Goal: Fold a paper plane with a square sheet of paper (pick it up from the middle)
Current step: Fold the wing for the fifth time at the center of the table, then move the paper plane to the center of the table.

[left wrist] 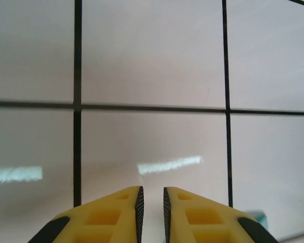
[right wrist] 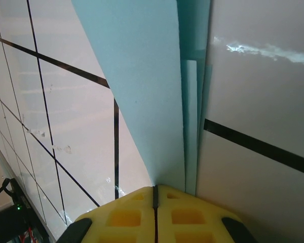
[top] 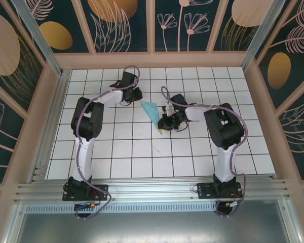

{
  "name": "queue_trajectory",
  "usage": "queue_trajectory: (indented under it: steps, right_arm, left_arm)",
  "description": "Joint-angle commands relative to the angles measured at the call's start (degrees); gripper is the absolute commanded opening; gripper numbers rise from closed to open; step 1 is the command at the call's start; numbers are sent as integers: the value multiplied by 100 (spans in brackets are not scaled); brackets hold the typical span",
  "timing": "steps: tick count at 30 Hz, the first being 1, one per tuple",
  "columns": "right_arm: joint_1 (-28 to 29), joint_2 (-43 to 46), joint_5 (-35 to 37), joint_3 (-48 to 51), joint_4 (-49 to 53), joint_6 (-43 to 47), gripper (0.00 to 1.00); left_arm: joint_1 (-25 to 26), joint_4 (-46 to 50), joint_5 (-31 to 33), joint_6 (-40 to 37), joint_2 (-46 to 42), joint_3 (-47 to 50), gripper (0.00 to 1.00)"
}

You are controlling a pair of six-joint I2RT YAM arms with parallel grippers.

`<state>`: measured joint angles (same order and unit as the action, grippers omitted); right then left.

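White gridded tiling covers the table (top: 192, 152), which is enclosed by dark teal panels (top: 124, 25) printed with pale flowers and edged at the near side by an aluminium rail (top: 152, 190). The left arm (top: 88, 119) and the right arm (top: 223, 126) are both bent inward toward the table's middle. Between their ends, the paper plane (top: 152, 110) is seen as a slim, pointed, light turquoise fold, its wider end toward the far left and its tip toward the near side. In the right wrist view its layered folds (right wrist: 142, 76) run down into the right gripper (right wrist: 154, 186), whose yellow jaws are pressed together on the paper's edge. The left gripper (left wrist: 152, 190) is held just beside the plane's far end, its jaws parted by a narrow gap with nothing between them, above bare tiles.
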<state>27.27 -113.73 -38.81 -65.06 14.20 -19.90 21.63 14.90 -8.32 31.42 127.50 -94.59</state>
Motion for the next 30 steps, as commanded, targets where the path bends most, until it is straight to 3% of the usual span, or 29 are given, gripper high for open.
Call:
queue_trajectory:
  steps: [1,3,7,12,17,22,25,30]
  right_arm:
    - [38,373,-98,113,183,29,12]
    - [21,634,-136,8,15,-75,16]
    - [-153,1246,9,-36,-419,-457,41]
    - [-475,1514,1174,154,-452,-655,53]
    - [-672,1156,1462,100,-376,-642,54]
    - [-742,1091,2102,211,-286,-875,64]
    - [-881,1179,2223,453,-459,-1088,71]
    - [-999,1408,2459,751,-650,-1200,84]
  left_arm:
    - [4,-672,-426,268,-1087,724,22]
    - [59,-1138,-644,455,-1503,1350,22]
    - [343,-1892,-617,842,-2175,2416,25]
    - [791,-2231,-142,1206,-2559,3132,31]
    - [1208,-1296,655,1443,-2231,2631,38]
    - [1782,132,1793,1769,-1734,1754,52]
    - [1968,562,2077,1827,-1460,1368,56]
    - [2110,1026,2057,1876,-1024,770,50]
